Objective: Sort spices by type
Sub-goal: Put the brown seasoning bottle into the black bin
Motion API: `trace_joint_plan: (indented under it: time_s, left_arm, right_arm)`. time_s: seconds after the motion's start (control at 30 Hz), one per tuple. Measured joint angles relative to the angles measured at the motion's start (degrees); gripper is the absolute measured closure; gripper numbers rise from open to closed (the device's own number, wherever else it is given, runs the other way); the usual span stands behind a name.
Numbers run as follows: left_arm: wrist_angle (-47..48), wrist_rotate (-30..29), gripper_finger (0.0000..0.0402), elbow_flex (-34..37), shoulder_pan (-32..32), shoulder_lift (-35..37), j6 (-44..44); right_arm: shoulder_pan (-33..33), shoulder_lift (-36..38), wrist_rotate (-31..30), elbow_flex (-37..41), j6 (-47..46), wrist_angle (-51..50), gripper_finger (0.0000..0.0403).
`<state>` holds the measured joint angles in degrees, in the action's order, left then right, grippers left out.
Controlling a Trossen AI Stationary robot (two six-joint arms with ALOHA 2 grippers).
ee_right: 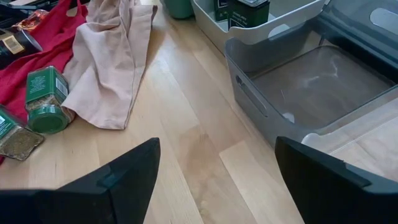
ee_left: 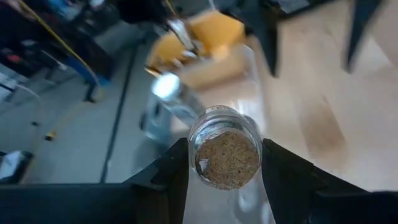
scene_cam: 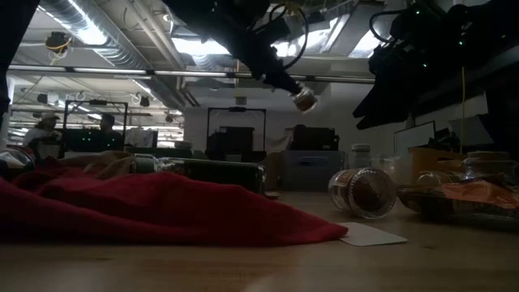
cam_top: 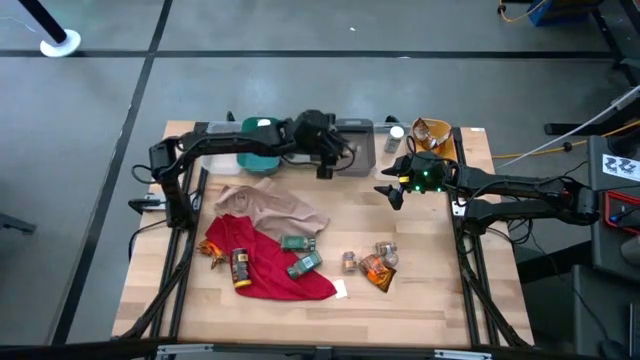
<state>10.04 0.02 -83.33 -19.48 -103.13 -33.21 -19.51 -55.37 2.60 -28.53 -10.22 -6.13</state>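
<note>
A small glass jar of brown spice (ee_left: pixel 225 157) hangs high above the table with my left gripper (cam_top: pixel 326 166) shut on it, near the grey bin (cam_top: pixel 352 150) at the far edge. In the low view the jar (scene_cam: pixel 306 99) shows well above the red cloth (scene_cam: pixel 162 212). My right gripper (cam_top: pixel 392 192) stands open and holds nothing, over bare wood in front of that bin. Other spices lie on the table: green jars (cam_top: pixel 300 252), a brown jar (cam_top: pixel 241 268), an orange packet (cam_top: pixel 378 270) and small jars (cam_top: pixel 385 250). My left gripper pinches the small jar's round sides (ee_left: pixel 194 155) between its two fingers, one on each side. In the low view the jar sits at the fingers' free ends. The fingers slant downward. The jar is lifted clear, tilted, one round end toward the wrist.
Along the far edge stand a teal bin (cam_top: pixel 258 150), a white bin with dark green boxes (ee_right: pixel 249 12), the grey bin (ee_right: pixel 311 81) and a yellow bin (cam_top: pixel 432 135). A tan cloth (cam_top: pixel 268 205) overlaps the red cloth (cam_top: pixel 270 265). Bare wood lies at the near right.
</note>
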Motion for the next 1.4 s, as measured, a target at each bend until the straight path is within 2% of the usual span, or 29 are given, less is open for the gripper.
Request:
trace_joint_plan:
  time_s: [0.13,0.4,0.83,1.4]
  left_arm:
    - [-4.5,2.2,0.0246,0.0,-1.7,-1.0,0.1]
    - [-7.2,3.4,0.0248,0.0,-3.4,-4.5,3.2]
    - [-4.9,4.3,0.0246,0.0,-3.7,-12.8,8.4]
    - [1.0,4.2,0.0245,0.0,-3.9,-12.9,9.3]
  right_arm:
    - [0.0,0.0,0.0,0.0,0.0,0.0,0.0086]
    - [0.0,0.0,0.0,0.0,0.0,0.1,0.0086]
    - [0.0,0.0,0.0,0.0,0.0,0.3,0.0086]
    - [0.0,0.0,0.0,0.0,0.0,0.2,0.0086]
